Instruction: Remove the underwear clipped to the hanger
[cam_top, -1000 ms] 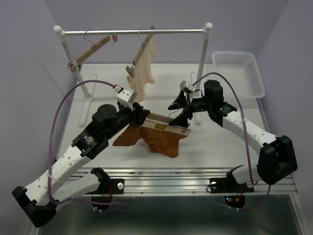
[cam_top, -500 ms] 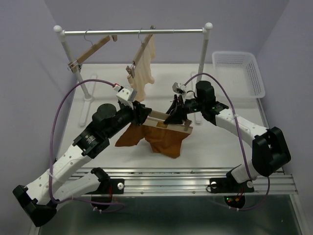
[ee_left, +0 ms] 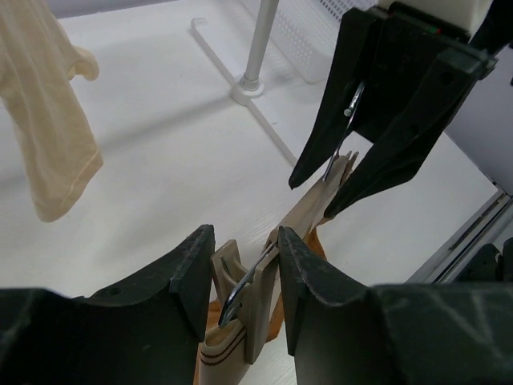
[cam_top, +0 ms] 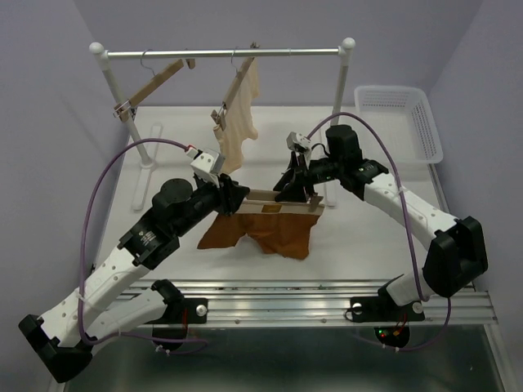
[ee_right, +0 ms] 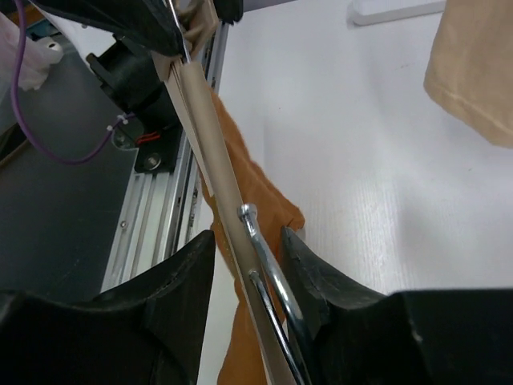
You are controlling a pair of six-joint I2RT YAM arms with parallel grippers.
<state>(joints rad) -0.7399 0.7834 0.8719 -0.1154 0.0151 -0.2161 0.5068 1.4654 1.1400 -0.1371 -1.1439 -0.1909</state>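
I see the garment rack (cam_top: pixel 225 54) across twelve o'clock, a cream garment (cam_top: pixel 241 114) hanging on it, a bare hanger (cam_top: pixel 155 86) at eleven, a white basket (cam_top: pixel 400 122) at two.

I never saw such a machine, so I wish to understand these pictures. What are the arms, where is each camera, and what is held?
These are two robot arms bolted at the near edge of a white table. One picture looks down from above and behind them; the other two come from a camera on each wrist. The black left fingers and right fingers both grip one wooden hanger, toward opposite ends. Rust-brown underwear hangs from it over the table. Behind stands a rack with two more hangers, one carrying a cream garment; a white basket sits far right.
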